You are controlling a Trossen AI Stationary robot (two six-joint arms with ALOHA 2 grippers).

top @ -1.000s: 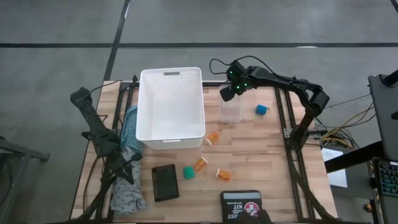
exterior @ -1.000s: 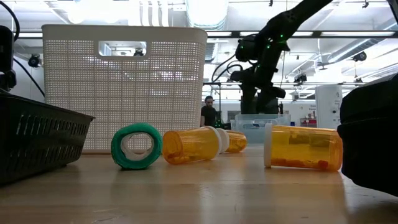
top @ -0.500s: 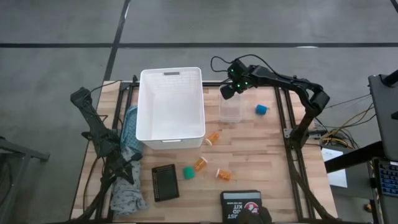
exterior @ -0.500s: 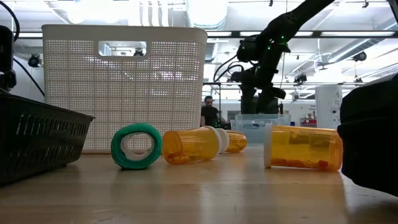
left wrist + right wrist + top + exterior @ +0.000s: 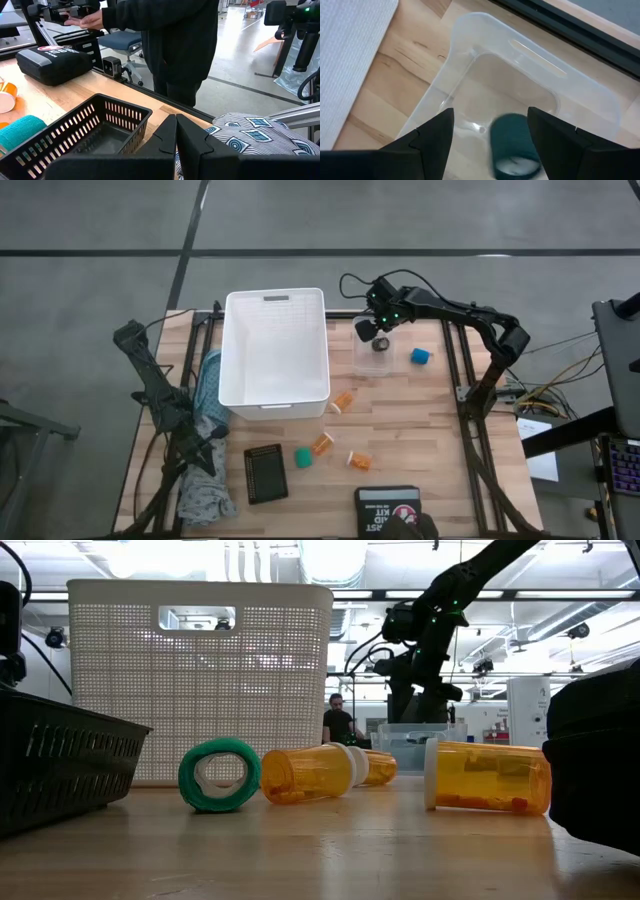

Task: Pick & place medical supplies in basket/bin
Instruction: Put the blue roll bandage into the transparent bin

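My right gripper (image 5: 492, 135) hangs open over the small clear tub (image 5: 530, 65), fingers pointing down, at the table's far right (image 5: 372, 330). A dark round piece (image 5: 512, 147) shows blurred inside the tub below the fingers, touching neither (image 5: 381, 343). A blue piece (image 5: 421, 356) lies right of the tub. Orange pill bottles (image 5: 343, 400) (image 5: 322, 443) (image 5: 358, 461) and a green piece (image 5: 302, 457) lie on the table near the large white basket (image 5: 275, 345). My left gripper (image 5: 175, 140) waits shut at the left edge, beside the teal patterned cloth (image 5: 255, 137).
A small black slotted basket (image 5: 265, 473) lies near the front, and the black first aid kit (image 5: 388, 510) sits at the front edge. A person (image 5: 170, 40) stands beyond the table. Bare wood lies between the tub and the bottles.
The dark round piece has come free of my right gripper and dropped into the clear tub, where it now shows below the fingers. The arm itself has stayed over the tub.
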